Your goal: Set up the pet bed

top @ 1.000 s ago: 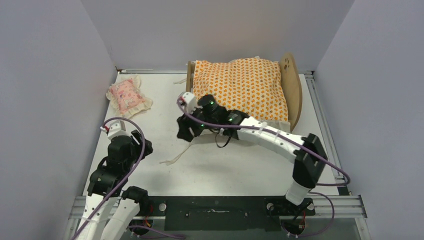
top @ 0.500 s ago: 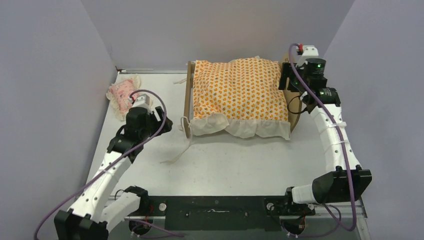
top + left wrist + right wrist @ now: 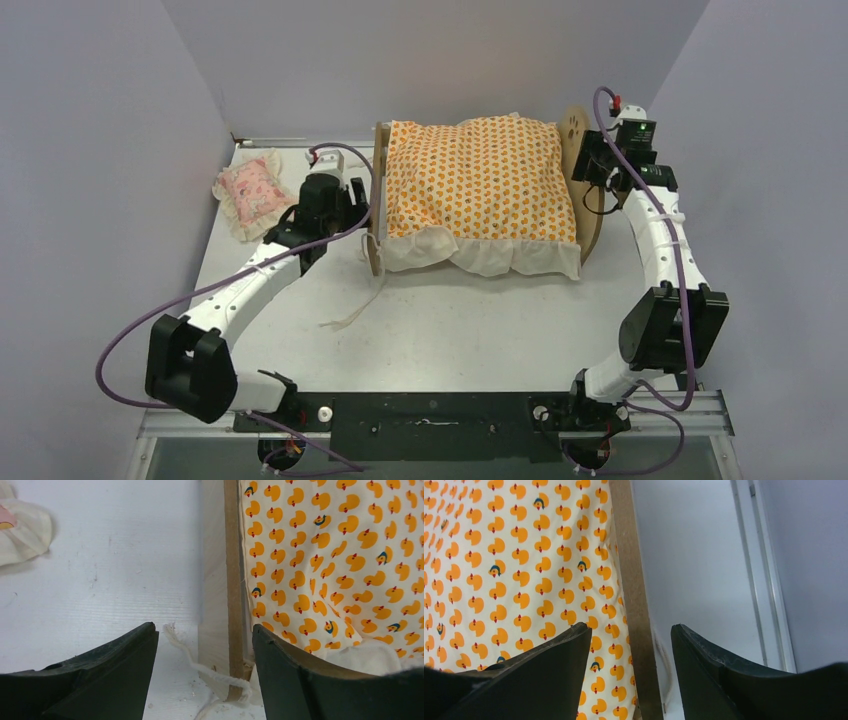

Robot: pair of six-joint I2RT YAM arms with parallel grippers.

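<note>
The left arm is reaching farther in than half a second ago. The left jaws are now sitting at the left end of the pet bed (image 3: 580,140) instead of near the pink frilled pillow (image 3: 255,190), and the right jaws are sitting lower at its right end. The left jaws are standing apart, straddling the footboard (image 3: 231,580) edge without clamping it, and a white cord (image 3: 186,652) is trailing on the bench (image 3: 450,320) between them. The right jaws are also standing apart, with the headboard (image 3: 631,580) edge between them. The bed is standing at the far middle of the bench, carrying an orange duck-print cushion (image 3: 480,180). The pillow is lying at the far left, apart from the bed.
</note>
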